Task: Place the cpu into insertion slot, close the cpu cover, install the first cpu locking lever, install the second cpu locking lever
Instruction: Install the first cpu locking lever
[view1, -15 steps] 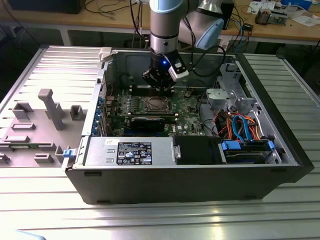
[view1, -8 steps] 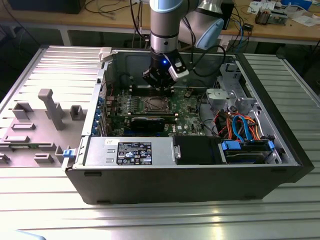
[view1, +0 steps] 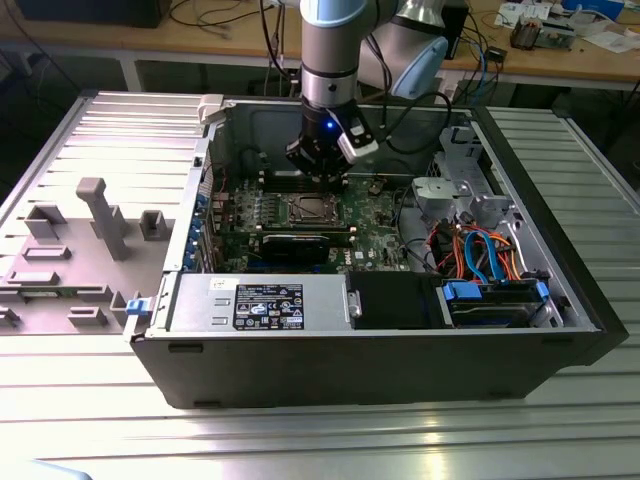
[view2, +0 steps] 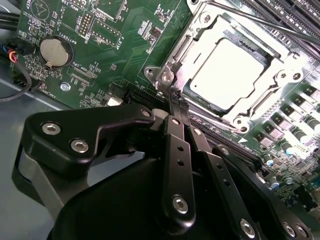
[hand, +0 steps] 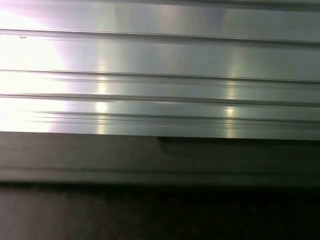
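Reaching down from above, the grey and blue robot arm stands inside the open black computer case, which lies on its side on a ribbed aluminium table. In the exterior view the black gripper hangs just above the green circuit board, close to the square insertion slot with silvery metal rim. In the second wrist view the two black fingers of the gripper run together to one point, so the tool is closed; its tips are at a corner of the slot, and I cannot tell whether something thin is pinched between them. The small flat square cpu with a bright silvery top already sits inside the slot, and the thin silvery metal cpu cover lies flat around it, with the chip showing through its square cut-out. A thin steel rod passes along the side of the slot away from the gripper. On the board near the fingers there is a round silver coin battery. The first wrist view shows long shiny aluminium ribs and a dark band beside them.
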